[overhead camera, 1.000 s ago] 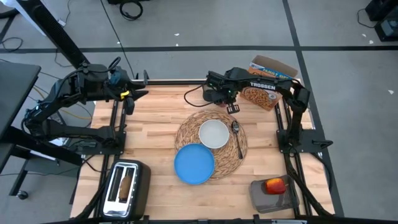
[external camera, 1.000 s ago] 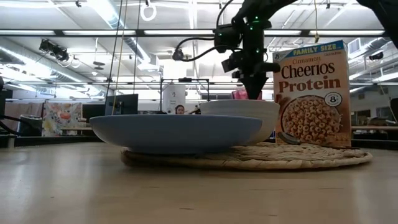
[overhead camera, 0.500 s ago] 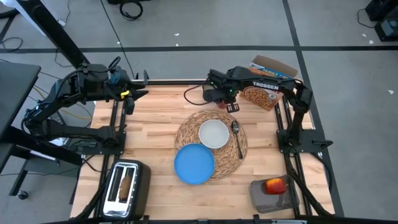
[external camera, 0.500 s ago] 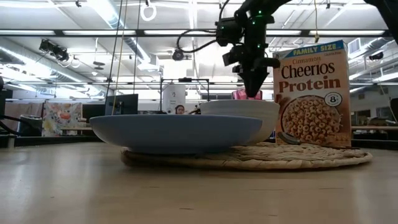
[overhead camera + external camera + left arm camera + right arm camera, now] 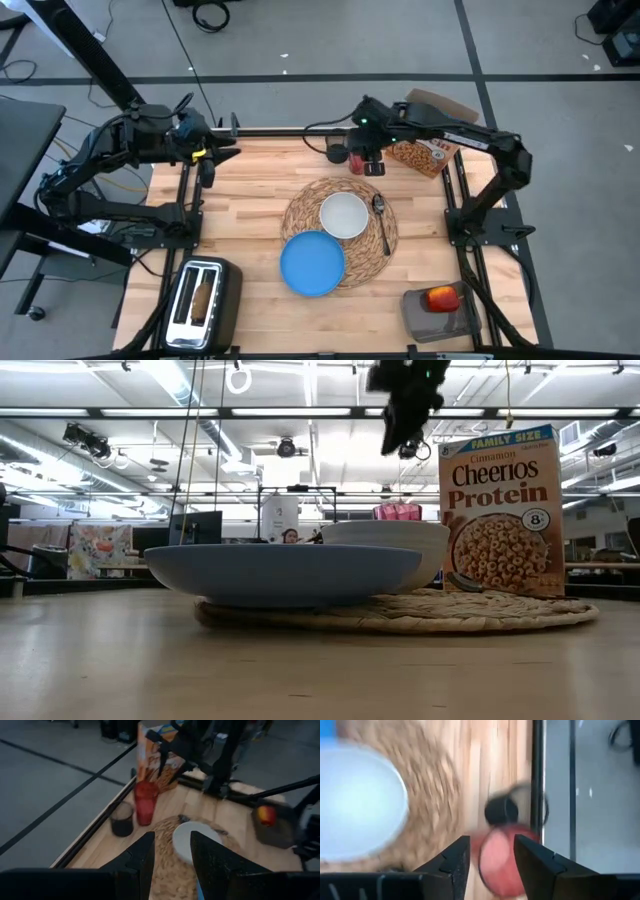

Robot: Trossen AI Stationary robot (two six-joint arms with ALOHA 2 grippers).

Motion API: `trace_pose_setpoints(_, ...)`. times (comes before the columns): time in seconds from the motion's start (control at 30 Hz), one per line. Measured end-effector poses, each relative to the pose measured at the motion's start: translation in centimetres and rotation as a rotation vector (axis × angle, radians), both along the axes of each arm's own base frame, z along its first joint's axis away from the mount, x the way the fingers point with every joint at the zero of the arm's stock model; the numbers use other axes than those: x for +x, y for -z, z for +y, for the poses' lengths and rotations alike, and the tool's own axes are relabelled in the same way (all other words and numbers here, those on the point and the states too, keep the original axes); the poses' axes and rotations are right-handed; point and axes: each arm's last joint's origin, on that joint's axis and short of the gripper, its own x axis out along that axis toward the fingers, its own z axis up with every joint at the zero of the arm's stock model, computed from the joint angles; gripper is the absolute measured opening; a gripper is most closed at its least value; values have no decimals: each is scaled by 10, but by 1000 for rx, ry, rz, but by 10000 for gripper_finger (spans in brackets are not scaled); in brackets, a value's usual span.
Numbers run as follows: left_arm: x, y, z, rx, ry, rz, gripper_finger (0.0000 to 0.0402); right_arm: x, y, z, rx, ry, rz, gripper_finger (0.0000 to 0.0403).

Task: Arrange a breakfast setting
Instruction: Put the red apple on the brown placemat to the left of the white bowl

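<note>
The red cup (image 5: 145, 802) stands upright on its base on the table's far side, next to a small black cup (image 5: 122, 819). My right gripper (image 5: 400, 435) hangs open well above the red cup (image 5: 500, 862), touching nothing. On the round woven placemat (image 5: 297, 215) sit the white bowl (image 5: 344, 215) and the metal spoon (image 5: 381, 220). The blue plate (image 5: 312, 264) overlaps the mat's near edge. The Cheerios box (image 5: 500, 510) stands upright at the far right. My left gripper (image 5: 171, 855) waits open at the far left, above the table.
A silver toaster (image 5: 203, 300) with a toast slice in one slot stands at the near left. A red-yellow apple (image 5: 441, 297) lies in a grey open container at the near right. Bare wood shows left of the placemat.
My right gripper has let go of the red cup and risen well clear of it, tipping less steeply downward. The cup stays upright on the table beside the black cup.
</note>
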Motion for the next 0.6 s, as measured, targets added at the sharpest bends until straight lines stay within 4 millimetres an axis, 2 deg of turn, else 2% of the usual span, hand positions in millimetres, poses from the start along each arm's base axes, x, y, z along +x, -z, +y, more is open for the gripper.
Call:
trace_pose_setpoints(0.13,3,-4,-4,-7,28,-53,133,1,-23,18,38,-52,-192,178)
trace_pose_setpoints(0.23,5,-7,-7,-25,40,-86,133,1,-33,34,58,-127,-266,191)
trace_pose_setpoints(0.4,10,-10,-11,-50,66,-131,133,1,-40,63,114,-230,-300,210)
trace_pose_setpoints(0.6,16,-14,-16,-66,99,-181,133,0,-38,110,213,-336,-258,235)
